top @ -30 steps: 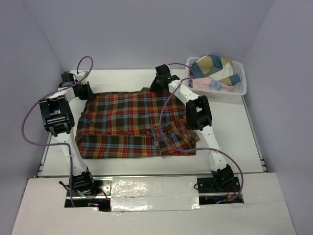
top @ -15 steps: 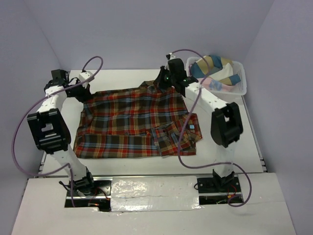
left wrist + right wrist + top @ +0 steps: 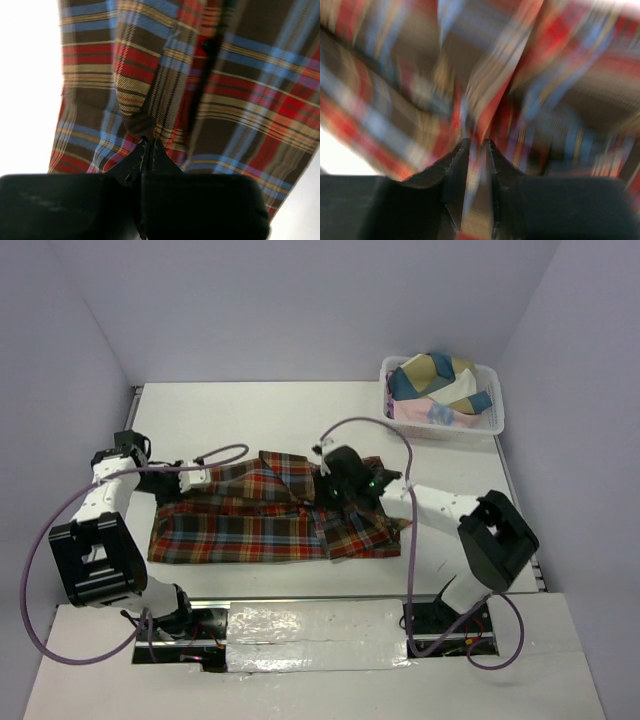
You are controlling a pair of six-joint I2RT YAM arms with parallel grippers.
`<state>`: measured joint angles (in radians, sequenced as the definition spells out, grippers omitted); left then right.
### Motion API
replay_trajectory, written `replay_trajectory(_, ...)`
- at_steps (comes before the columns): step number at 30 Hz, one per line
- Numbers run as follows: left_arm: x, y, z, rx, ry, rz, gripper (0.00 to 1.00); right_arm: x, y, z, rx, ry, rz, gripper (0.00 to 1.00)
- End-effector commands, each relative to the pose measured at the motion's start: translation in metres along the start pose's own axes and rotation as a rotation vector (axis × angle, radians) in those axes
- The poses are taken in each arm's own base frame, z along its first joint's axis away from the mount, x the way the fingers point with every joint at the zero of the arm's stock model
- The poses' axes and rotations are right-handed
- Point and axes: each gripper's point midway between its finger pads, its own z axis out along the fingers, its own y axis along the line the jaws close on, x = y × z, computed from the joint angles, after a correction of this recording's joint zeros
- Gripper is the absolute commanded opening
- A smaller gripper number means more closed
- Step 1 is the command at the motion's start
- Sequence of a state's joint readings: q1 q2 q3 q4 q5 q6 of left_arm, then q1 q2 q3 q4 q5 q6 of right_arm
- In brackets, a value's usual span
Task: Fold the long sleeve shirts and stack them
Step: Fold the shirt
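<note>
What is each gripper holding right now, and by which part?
Left gripper pinches a bunched fold at the edge of the shirt. Right gripper has cloth between its fingers at the folded-over edge; blur hides whether it grips.

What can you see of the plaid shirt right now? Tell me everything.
The plaid shirt is soft flannel in red-orange, brown and blue checks. It lies on the white table, folded over on itself in a wide, rumpled band, with the collar on top near the middle. The left gripper is shut on a pinch of cloth at its far-left corner. Cloth also sits between the fingers of the right gripper, but blur hides whether it is clamped.
</note>
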<state>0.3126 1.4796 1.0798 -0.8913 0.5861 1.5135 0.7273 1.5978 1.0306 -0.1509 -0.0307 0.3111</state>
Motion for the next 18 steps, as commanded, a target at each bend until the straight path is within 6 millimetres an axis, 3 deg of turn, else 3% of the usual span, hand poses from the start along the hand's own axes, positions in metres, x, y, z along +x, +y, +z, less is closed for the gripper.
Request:
replay_trajectory(1,-0.007,-0.011,-0.005,0.009,0.003,0.167,0.00,0.019,0.007,-0.031,-0.036,-0.025,-0.112,0.30)
replay_trajectory(3,-0.003,-0.020,-0.002,0.022,0.012,0.174,0.00,0.038,0.005,-0.039,-0.052,0.007,-0.122,0.38)
replay_trajectory(5,-0.001,-0.027,0.001,0.030,0.017,0.192,0.00,0.033,0.011,-0.057,-0.089,-0.028,-0.136,0.48)
replay_trajectory(8,-0.003,-0.030,0.003,0.028,0.009,0.210,0.00,0.005,0.024,-0.083,-0.136,-0.124,-0.154,0.54)
replay_trajectory(9,-0.003,-0.032,0.005,0.030,0.006,0.212,0.00,-0.018,0.033,-0.091,-0.151,-0.184,-0.161,0.61)
replay_trajectory(11,-0.002,-0.030,0.008,0.018,0.005,0.208,0.00,-0.046,0.028,-0.091,-0.090,-0.248,-0.109,0.70)
replay_trajectory(12,-0.002,-0.029,0.008,0.014,0.004,0.201,0.00,-0.079,0.031,-0.098,-0.079,-0.303,-0.085,0.73)
replay_trajectory(16,-0.007,-0.025,0.011,-0.013,-0.024,0.151,0.00,-0.106,0.010,-0.026,0.049,-0.107,0.035,0.73)
replay_trajectory(18,-0.010,-0.026,0.013,-0.015,-0.045,0.128,0.00,-0.096,0.008,0.015,0.011,0.046,0.119,0.71)
